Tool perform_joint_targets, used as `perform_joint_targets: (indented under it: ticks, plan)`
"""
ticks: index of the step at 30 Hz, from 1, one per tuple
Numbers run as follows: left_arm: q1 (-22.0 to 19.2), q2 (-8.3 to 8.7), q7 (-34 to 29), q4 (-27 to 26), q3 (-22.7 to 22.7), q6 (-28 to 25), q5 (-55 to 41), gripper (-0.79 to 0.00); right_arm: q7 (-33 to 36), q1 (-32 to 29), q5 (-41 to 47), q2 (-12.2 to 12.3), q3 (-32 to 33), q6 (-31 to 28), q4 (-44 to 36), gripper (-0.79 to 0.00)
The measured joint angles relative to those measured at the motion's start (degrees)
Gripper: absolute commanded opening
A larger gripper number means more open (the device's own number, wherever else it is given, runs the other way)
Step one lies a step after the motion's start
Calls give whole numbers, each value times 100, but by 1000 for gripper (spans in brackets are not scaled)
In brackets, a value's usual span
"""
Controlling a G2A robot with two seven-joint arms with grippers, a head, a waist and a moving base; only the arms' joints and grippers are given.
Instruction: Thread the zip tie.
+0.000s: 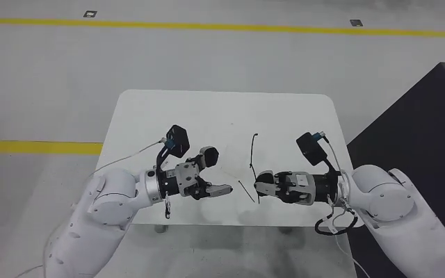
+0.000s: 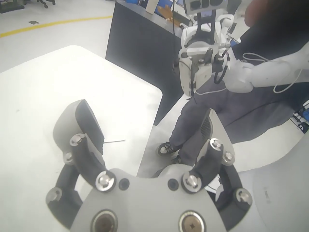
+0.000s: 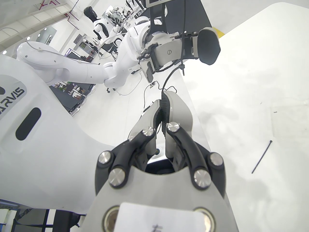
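We see the table (image 1: pixel 292 111) in front of us, with both arms over its near part. The left gripper (image 1: pixel 219 172) sits to the left and the right gripper (image 1: pixel 256 185) to the right, fingertips facing each other, apart. A zip tie (image 1: pixel 254 149) is pinched between the right gripper's fingers and rises from them, with a short end below. On the tabletop, between the two grippers, lies a loose zip tie (image 1: pixel 246 190), slanting. A partition (image 1: pixel 410 118) stands to the right of the table. On the floor, a taped line (image 1: pixel 208 26) runs behind the table and a second taped line (image 1: pixel 49 146) lies to its left.
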Motion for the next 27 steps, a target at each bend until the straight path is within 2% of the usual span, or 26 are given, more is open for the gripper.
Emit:
perform_joint_targets:
  ticks: [4,10,11,13,16,19,24,27]
  plan:
    - [115,-69,730,-157,138,317,384,0,0,0,0,0,0,0,0,-785]
    - [132,-152,1026,-146,475,567,591,0,0,0,0,0,0,0,0,-785]
    - [120,-162,1033,-132,506,588,598,-58,0,0,0,0,0,0,0,-785]
    - [93,-183,1036,-107,573,628,616,-92,0,0,0,0,0,0,0,-785]
    - [61,-210,1074,-82,621,670,563,-259,0,0,0,0,0,0,0,-785]
    - [26,-231,1122,-39,630,712,535,-314,0,0,0,0,0,0,0,-785]
    - [21,-255,1180,-8,624,728,550,-329,0,0,0,0,0,0,0,-785]
    - [35,-265,1162,-33,630,669,530,-296,0,0,0,0,0,0,0,-785]
